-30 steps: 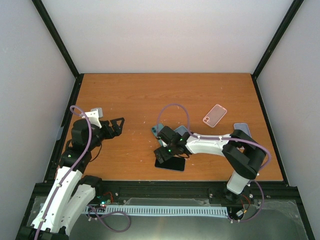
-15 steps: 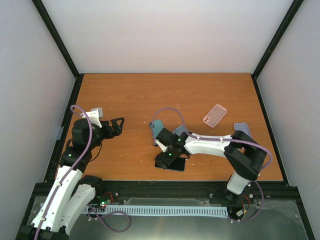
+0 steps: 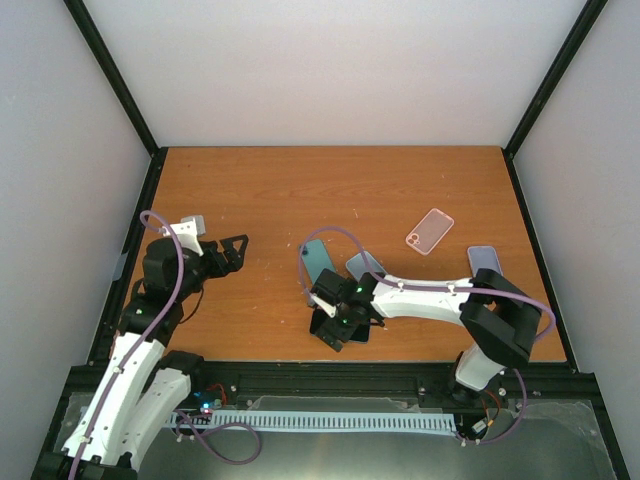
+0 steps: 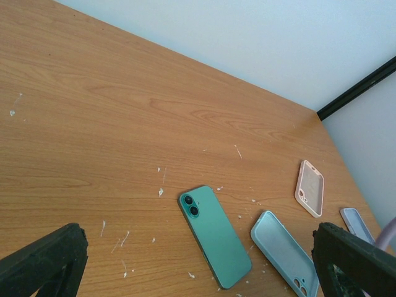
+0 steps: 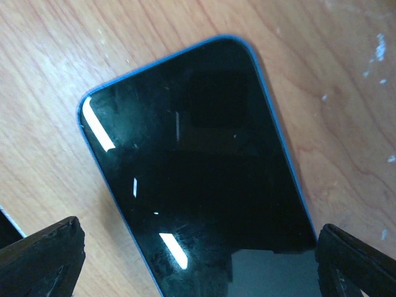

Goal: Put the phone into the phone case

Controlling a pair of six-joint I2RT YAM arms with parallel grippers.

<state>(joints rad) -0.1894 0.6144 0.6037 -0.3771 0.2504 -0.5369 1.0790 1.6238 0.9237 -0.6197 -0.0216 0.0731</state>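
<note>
A teal phone (image 3: 318,262) (image 4: 216,236) lies face down, camera end toward the back, near the table's middle. Right beside it a light blue phone case (image 3: 365,267) (image 4: 286,252) lies hollow side up. Another phone (image 5: 198,185), dark screen up with a blue rim, lies near the front edge (image 3: 357,335). My right gripper (image 3: 335,325) (image 5: 198,266) hangs open just above this phone, one finger on each side, touching nothing. My left gripper (image 3: 232,250) (image 4: 198,272) stands open and empty at the left, well apart from the teal phone.
A pink case (image 3: 429,231) (image 4: 309,196) lies at the back right. A pale blue-grey case (image 3: 484,260) (image 4: 357,224) rests near the right edge. White flecks dot the wooden table (image 3: 260,190). Black frame posts bound the table's sides.
My right gripper has swung from over the teal phone toward the front edge and now sits above the dark-screened phone. The teal phone is now uncovered. The left arm has not moved.
</note>
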